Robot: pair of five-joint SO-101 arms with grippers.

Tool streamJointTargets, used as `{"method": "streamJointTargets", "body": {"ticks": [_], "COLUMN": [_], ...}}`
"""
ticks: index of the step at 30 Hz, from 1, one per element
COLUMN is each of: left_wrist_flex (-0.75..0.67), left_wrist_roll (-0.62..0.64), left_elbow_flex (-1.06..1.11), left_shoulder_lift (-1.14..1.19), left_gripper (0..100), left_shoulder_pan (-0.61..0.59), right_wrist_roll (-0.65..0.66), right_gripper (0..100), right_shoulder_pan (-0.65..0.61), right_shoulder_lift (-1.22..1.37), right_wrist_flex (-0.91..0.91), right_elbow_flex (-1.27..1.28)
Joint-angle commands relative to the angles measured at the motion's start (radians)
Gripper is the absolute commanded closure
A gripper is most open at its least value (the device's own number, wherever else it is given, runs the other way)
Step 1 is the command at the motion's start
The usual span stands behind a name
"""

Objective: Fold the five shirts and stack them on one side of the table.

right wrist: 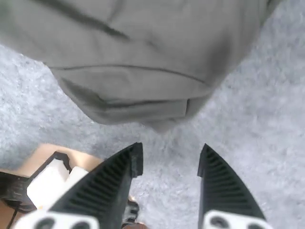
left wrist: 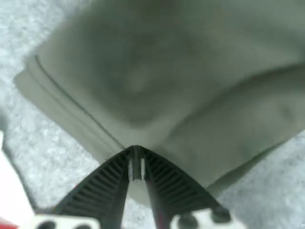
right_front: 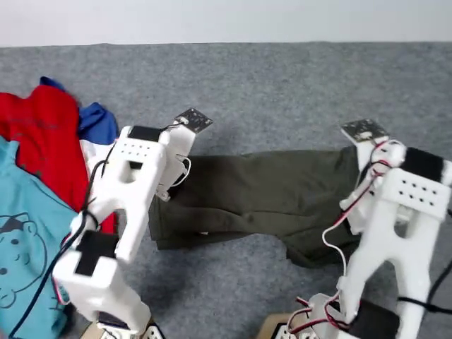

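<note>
Left gripper (left wrist: 136, 164): fingers pressed together, pinching the olive shirt (right_front: 268, 194) at its 9 o'clock end. Right gripper (right wrist: 169, 162): fingers spread, just short of the hem at the 3 o'clock end. Long axis runs 9–3, mid-table. Right needs its grab next.

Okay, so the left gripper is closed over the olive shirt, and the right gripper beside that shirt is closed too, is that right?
Not quite. The right gripper is open: the right wrist view shows its jaws spread apart above the grey carpet, beside the olive shirt. The rest holds: the left gripper is closed over the olive shirt.
</note>
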Motion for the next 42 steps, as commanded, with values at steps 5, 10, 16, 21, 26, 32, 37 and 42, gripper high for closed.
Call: {"method": "streamJointTargets", "body": {"ticks": [5, 10, 16, 21, 26, 32, 37, 42], "left_wrist_flex": [0.061, 0.112, 0.183, 0.25, 0.313, 0.264, 0.155, 0.172], "left_wrist_roll": [0.009, 0.009, 0.0, -0.043, -0.046, -0.046, -0.048, -0.071], "left_elbow_flex": [-0.082, -0.082, -0.079, -0.079, -0.077, 0.007, 0.108, 0.151], "left_shoulder_lift": [0.149, 0.213, 0.25, 0.149, 0.018, 0.015, 0.018, 0.071], "left_gripper": [100, 100, 100, 100, 100, 100, 100, 100], "left_shoulder_pan": [0.031, 0.057, 0.049, 0.049, 0.068, 0.074, 0.075, 0.074], "right_wrist_roll": [0.025, 0.043, 0.043, 0.043, 0.037, 0.034, 0.034, 0.034], "right_gripper": [79.8, 79.8, 79.8, 79.8, 79.8, 79.8, 79.8, 79.8], "right_shoulder_pan": [0.064, 0.064, 0.059, 0.061, 0.059, 0.059, 0.059, 0.059], "right_shoulder_lift": [-0.137, -0.182, -0.193, -0.194, -0.194, -0.194, -0.194, -0.194], "right_wrist_flex": [0.031, 0.031, 0.031, 0.033, 0.033, 0.035, 0.035, 0.033], "right_elbow_flex": [0.081, 0.109, 0.109, 0.109, 0.109, 0.109, 0.107, 0.107]}}
